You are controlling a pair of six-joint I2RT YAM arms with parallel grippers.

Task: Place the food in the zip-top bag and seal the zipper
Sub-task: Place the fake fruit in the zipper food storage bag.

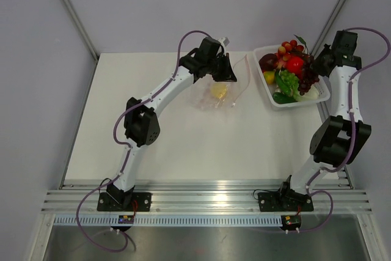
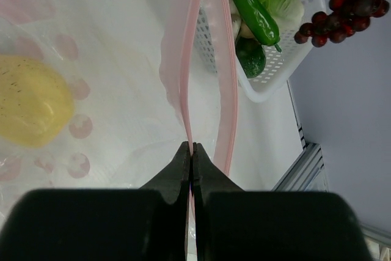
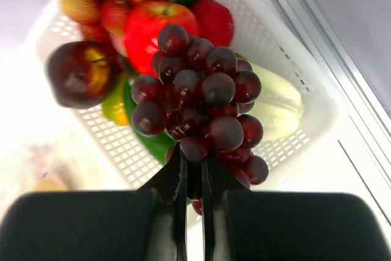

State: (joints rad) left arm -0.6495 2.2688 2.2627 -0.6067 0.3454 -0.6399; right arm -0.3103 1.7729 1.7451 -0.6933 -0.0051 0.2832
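The left gripper [image 2: 191,154] pinches its jaws together on the pink zipper [image 2: 183,77] of the clear bag [image 1: 214,97]. The bag lies toward the far middle of the table [image 1: 183,145], with a yellow lemon [image 2: 30,108] inside. The right gripper [image 3: 193,169] is clamped on a bunch of dark grapes [image 3: 201,108] over the white basket [image 3: 293,142] at the far right.

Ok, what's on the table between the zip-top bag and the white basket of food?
Nothing: the top view shows only bare table between the zip-top bag and the basket.
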